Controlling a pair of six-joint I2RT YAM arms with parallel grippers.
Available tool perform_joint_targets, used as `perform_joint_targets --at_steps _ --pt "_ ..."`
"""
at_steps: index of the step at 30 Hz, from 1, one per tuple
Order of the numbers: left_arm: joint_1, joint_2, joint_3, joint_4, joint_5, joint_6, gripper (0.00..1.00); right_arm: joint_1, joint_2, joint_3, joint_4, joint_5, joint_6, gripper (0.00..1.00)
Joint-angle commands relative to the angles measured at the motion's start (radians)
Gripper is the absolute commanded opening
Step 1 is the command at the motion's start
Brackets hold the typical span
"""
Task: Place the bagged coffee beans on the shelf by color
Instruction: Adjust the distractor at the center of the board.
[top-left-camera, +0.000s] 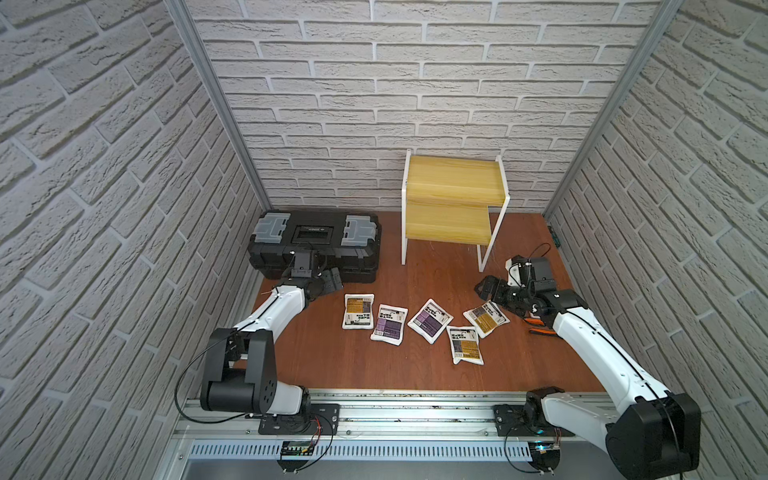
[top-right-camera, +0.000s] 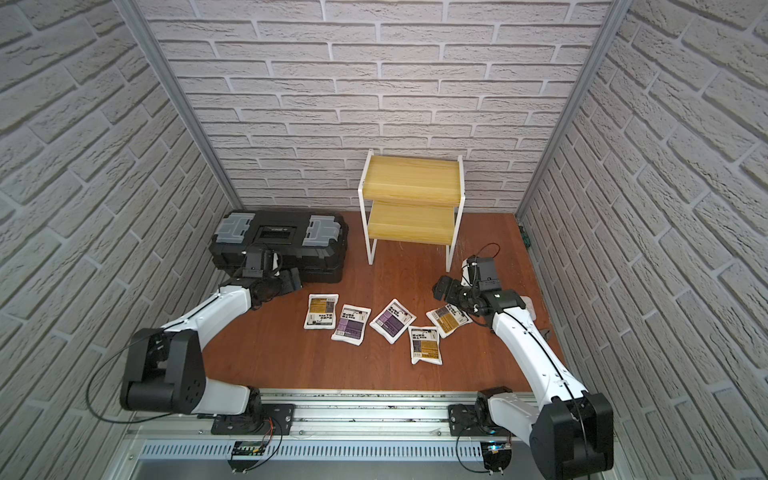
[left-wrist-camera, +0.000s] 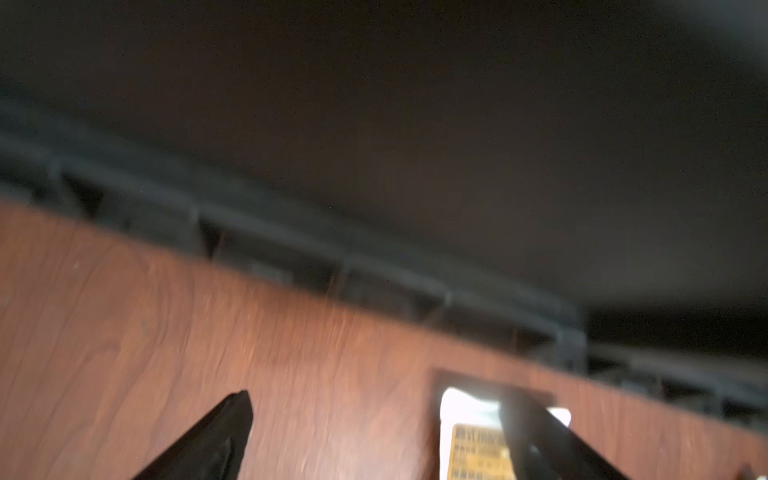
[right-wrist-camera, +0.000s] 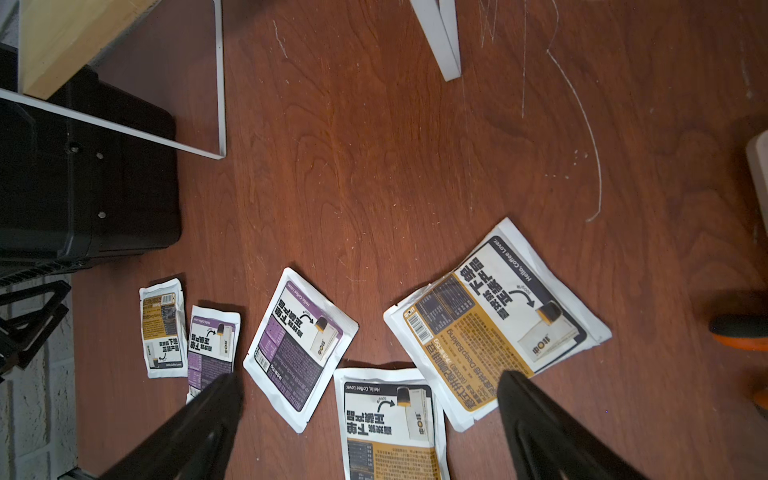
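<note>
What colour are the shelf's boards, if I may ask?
The shelf boards are yellow wood-grain, clearest in a top view.

Even, soft light in both top views (edges bowed); left wrist view blurred.

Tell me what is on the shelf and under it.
The shelf is bare on both tiers. Beneath it, only the table shows in front; the tiers hide the rest.

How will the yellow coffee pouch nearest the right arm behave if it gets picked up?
The yellow pouch lies flat with wrinkled edges, so it likely flops and sags rather than staying stiff. It looks thin, so it is probably light. It seems to touch the neighbouring yellow pouch, which may shift with it.
</note>
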Motion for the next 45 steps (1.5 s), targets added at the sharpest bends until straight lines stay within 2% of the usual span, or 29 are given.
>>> perform_joint_targets --at_steps 1,9,14,23,27,32,38,41,45 --pt "0.034 0.068 0.089 0.076 0.036 0.01 0.98 0.007 -0.005 0.025 -0.007 0.022 -0.003 1.0" --pt "0.077 0.262 0.3 0.074 0.082 0.018 0.98 0.007 -0.02 0.03 -0.026 0.03 0.001 1.0" --pt "0.116 0.372 0.457 0.008 0.077 0.058 0.98 0.007 -0.03 0.029 -0.033 0.032 0.007 1.0" --pt "0.231 0.414 0.572 -0.073 0.126 0.124 0.98 0.007 -0.028 0.041 -0.033 0.03 0.006 1.0" --pt "0.238 0.37 0.539 -0.075 0.157 0.13 0.99 0.007 -0.021 0.057 -0.032 0.026 0.004 1.0" --pt "0.196 0.241 0.417 -0.073 0.222 0.084 0.99 0.005 -0.014 0.105 -0.045 0.027 -0.012 1.0" --pt "0.068 0.019 0.279 -0.095 0.223 0.049 0.98 -0.003 -0.002 0.202 -0.056 0.048 -0.032 1.0" --pt "0.01 -0.022 0.308 -0.098 0.236 0.046 0.99 -0.015 0.03 0.279 -0.079 0.01 -0.043 1.0" --pt "-0.028 0.059 0.463 -0.093 0.34 0.048 0.98 -0.03 0.086 0.371 -0.074 -0.06 -0.05 1.0"
